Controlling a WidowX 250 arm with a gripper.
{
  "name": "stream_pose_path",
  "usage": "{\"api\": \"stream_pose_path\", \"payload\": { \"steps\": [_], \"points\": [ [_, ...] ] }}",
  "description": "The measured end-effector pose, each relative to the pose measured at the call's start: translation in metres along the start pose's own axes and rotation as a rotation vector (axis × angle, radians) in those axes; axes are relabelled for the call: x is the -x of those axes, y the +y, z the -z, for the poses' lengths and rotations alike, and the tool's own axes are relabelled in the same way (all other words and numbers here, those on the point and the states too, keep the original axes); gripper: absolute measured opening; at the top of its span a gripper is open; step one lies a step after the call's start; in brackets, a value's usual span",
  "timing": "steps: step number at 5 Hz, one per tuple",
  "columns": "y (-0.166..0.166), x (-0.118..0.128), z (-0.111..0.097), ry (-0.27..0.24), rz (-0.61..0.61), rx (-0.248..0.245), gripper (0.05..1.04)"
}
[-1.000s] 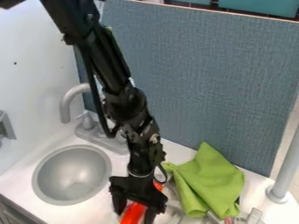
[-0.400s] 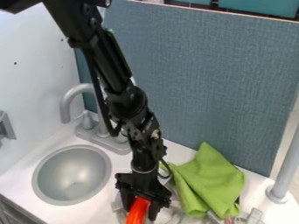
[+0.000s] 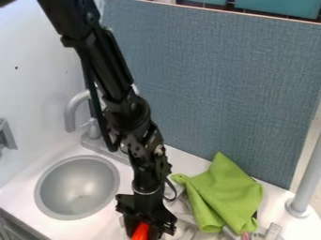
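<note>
My gripper (image 3: 145,229) is at the bottom edge of the camera view, low over the counter, and is shut on an orange-red object (image 3: 141,232). The object's upper end shows between the fingers, and its lower part is cut off by the view's edge. Right of the gripper lies a crumpled green cloth (image 3: 227,198). Clear or grey items (image 3: 183,230) sit partly behind the gripper and beside the cloth.
A round grey sink (image 3: 78,187) is left of the gripper, with a grey faucet (image 3: 76,105) behind it. A blue-grey panel (image 3: 225,93) stands at the back. A grey post (image 3: 306,180) rises at the right from the white counter (image 3: 37,206).
The gripper first shifted slightly right, then back left and a little lower, with the orange-red object still in it. The cloth has stayed put.
</note>
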State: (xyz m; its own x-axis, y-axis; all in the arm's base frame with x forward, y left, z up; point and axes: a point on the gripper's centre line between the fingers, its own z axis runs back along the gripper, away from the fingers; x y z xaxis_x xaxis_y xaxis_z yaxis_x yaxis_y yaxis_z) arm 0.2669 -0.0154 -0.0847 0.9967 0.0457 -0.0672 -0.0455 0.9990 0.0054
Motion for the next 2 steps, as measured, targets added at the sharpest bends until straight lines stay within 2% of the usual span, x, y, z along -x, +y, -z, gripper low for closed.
{"api": "stream_pose_path", "payload": {
  "steps": [1, 2],
  "points": [
    [-0.003, 0.006, -0.027, -0.025, 0.026, 0.001, 0.562],
    [-0.027, 0.028, -0.041, -0.019, 0.104, -0.015, 0.562]
  ]
}}
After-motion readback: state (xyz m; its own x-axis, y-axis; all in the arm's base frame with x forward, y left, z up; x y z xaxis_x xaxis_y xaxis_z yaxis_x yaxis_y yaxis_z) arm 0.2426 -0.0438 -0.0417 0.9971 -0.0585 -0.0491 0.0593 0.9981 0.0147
